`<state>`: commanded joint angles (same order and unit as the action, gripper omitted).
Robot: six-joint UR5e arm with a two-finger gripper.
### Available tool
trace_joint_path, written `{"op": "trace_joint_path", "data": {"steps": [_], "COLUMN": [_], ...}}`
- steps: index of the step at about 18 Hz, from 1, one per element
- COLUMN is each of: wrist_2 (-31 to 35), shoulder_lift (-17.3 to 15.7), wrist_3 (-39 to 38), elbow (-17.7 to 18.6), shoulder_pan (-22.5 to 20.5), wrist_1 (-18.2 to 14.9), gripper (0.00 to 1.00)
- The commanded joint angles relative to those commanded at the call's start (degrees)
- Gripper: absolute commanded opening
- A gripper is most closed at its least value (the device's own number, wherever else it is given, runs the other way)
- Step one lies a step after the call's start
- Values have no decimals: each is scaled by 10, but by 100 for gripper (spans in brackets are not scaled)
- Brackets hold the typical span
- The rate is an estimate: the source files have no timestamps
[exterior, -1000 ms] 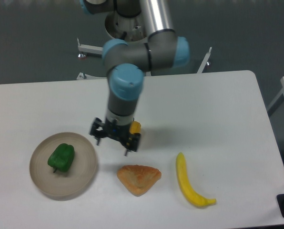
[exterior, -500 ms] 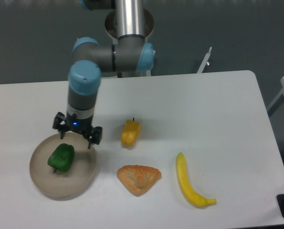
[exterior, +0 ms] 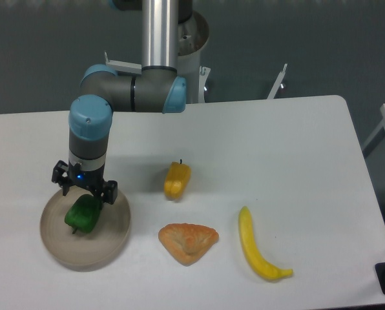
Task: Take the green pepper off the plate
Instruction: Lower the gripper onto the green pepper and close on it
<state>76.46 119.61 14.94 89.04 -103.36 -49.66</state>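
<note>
The black two-finger tool point(exterior: 84, 192) hangs with its fingers spread apart, and the small glossy dark-green bell pepper point(exterior: 83, 214) lies just below it, on the round beige-grey plate point(exterior: 112, 240) resting on the white bench point(exterior: 276, 148). Judging by this, a straight descent should bracket the pepper.
</note>
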Motion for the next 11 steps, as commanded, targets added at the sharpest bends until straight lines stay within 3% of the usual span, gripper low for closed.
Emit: {"op": "trace_joint_path", "data": {"steps": [8,9,11], "wrist_2": [16,22,25], "shoulder_lift": [19,19,20], "wrist_3": [2,3,7], "elbow": [-14,-14,-13], "shoulder_pan": [2,2,3], "wrist_1": [1,2,2], "gripper": [100,94,64]}}
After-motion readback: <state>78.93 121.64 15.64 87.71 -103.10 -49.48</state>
